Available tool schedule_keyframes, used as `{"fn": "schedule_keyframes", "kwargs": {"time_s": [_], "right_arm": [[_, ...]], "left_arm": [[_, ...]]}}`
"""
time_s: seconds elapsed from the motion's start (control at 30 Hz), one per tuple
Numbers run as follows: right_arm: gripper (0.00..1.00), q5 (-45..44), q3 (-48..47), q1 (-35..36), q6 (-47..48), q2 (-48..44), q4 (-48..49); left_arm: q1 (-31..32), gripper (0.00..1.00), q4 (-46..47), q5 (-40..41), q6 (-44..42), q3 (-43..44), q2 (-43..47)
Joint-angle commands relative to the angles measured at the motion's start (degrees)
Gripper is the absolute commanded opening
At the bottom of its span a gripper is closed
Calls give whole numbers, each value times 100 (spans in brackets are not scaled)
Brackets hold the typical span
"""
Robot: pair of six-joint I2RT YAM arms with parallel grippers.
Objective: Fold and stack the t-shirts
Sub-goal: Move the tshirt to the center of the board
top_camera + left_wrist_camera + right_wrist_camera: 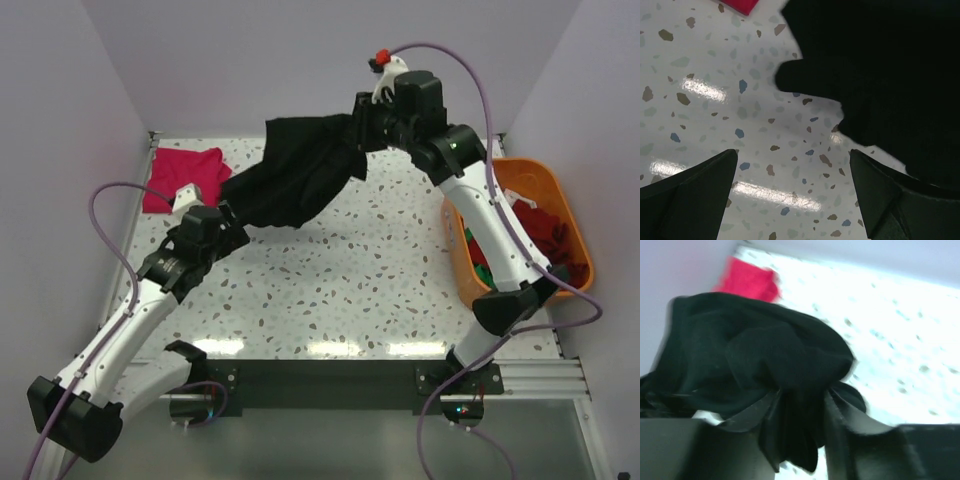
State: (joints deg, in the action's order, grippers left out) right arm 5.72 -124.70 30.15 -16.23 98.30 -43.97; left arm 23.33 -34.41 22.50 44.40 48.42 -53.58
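Right fingers [362, 118] clench the black t-shirt [300, 175] aloft; its length slants down to the left fingers [225, 212], spread empty beside its low end

Top view: light is coming in even and diffuse from overhead, and the frame is holding sharp. White bars of glare are sitting along the near edge of the table [340, 300]. The black t-shirt [300, 180] is crushing to flat black, with folds barely reading and only soft shadows showing.
Left wrist: sharp, with similar glare streaks lying on the tabletop.
Right wrist: motion blur is smearing the whole frame, the table is blowing out white, and the pink-red t-shirt [747, 282] is bleeding at its edges.
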Motion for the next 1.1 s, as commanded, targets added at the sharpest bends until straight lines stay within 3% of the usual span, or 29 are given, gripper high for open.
{"fn": "schedule_keyframes", "kwargs": {"time_s": [0.0,0.07,0.1,0.2,0.3,0.37,0.47,0.57,0.7,0.87,0.93,1.07], "right_arm": [[40,-1043,1365,-263,-309,-934,791],[75,-976,2789,-649,-538,-1346,1029],[98,-663,3211,-834,-713,-1444,1274],[99,-589,4443,-1266,-795,-1568,1286],[99,-380,4788,-1257,-680,-1621,1398],[99,-280,5139,-1100,-627,-1682,1426],[99,-1036,5570,-486,-592,-1779,1356],[99,-915,6018,-11,-750,-1701,1496],[99,-1169,6387,718,-750,-1507,1540],[99,-582,6670,913,-749,-1349,2084],[99,-133,6626,966,-960,-1279,2409],[99,-123,6669,1238,-1767,-981,3050]], "left_arm": [[5,100,-671,728,744,246,146],[5,100,-698,817,807,246,173],[5,100,-785,896,842,264,173],[5,100,-944,1001,904,273,68],[5,100,-979,1011,965,141,-134],[5,100,-997,1045,1000,27,-380],[-170,100,-1033,1063,1158,-122,-811],[-881,100,-726,347,957,-368,-1232],[-2076,100,487,-676,438,-957,-1514],[-2333,100,1119,-931,525,-1265,-1954],[-2535,100,1322,-932,648,-1388,-2050],[-2746,100,1586,-950,657,-1353,-2305]]}}
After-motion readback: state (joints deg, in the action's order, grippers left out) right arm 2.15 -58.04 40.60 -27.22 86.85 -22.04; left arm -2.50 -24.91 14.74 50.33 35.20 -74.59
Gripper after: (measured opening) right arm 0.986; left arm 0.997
